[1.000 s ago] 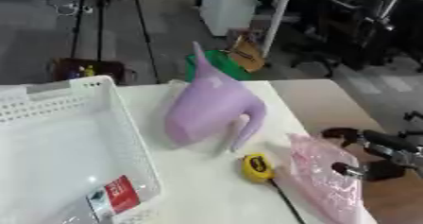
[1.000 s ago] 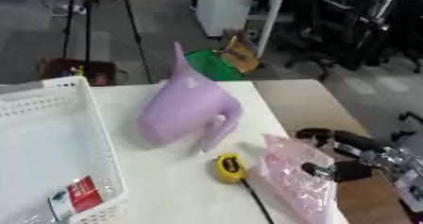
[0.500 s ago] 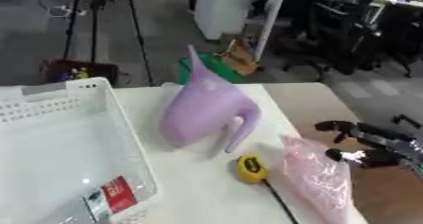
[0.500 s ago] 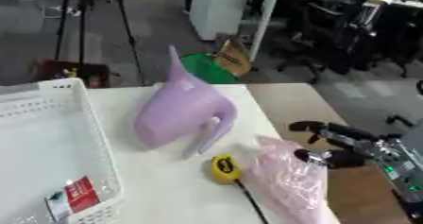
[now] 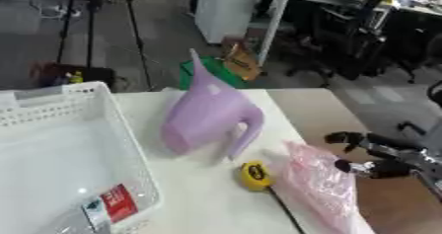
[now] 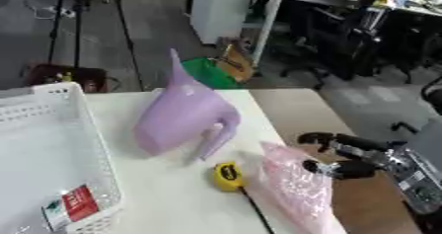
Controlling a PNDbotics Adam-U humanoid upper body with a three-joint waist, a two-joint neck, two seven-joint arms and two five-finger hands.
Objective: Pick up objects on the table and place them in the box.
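Three loose things lie on your worktop [image 5: 207, 198]: one lilac watering can [image 5: 207, 117] on its side, spout away from you, one yellow tape measure [image 5: 254, 175], one pink bag [image 6: 293, 188]. Your right hand [image 6: 345, 156] hovers beside the bag, fingers apparently apart; white box [image 5: 60, 144] left

Only the right hand [image 6: 349, 155] is visible. It enters from about 4 o'clock of the view, and the arm behind it is black with silver parts. The hand points toward 9 o'clock. One black finger [image 6: 321, 139] is extended at the upper side and a second digit [image 6: 332, 169] lies below it, with an open gap between the two. The fingers are relaxed, not curled, and they hold nothing. The left hand shows in neither view.
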